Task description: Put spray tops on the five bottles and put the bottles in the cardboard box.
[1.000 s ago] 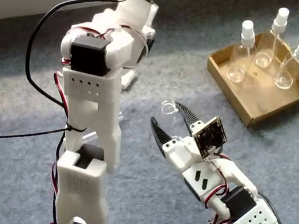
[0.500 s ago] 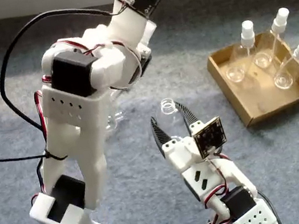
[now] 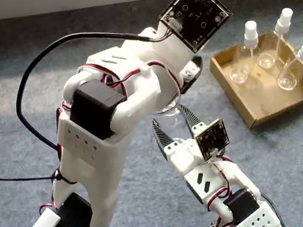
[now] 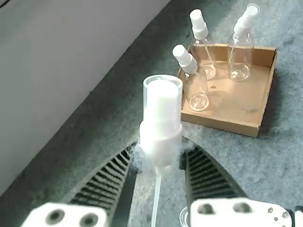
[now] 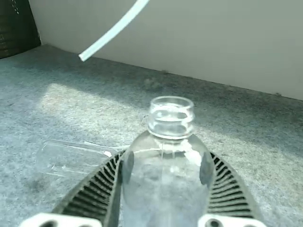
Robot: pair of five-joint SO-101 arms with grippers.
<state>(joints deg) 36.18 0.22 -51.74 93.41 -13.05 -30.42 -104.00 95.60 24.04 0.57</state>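
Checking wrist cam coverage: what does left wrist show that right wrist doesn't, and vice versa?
Left wrist: left hand shut on the spray top, and the cardboard box holding three capped bottles. Right wrist: right hand shut on an open bottle, and another bottle lying on the carpet. Both: the spray top's tube and the carpet.

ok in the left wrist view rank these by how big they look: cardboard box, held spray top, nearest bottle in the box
1. cardboard box
2. spray top, though it looks big mainly because it is close to the camera
3. nearest bottle
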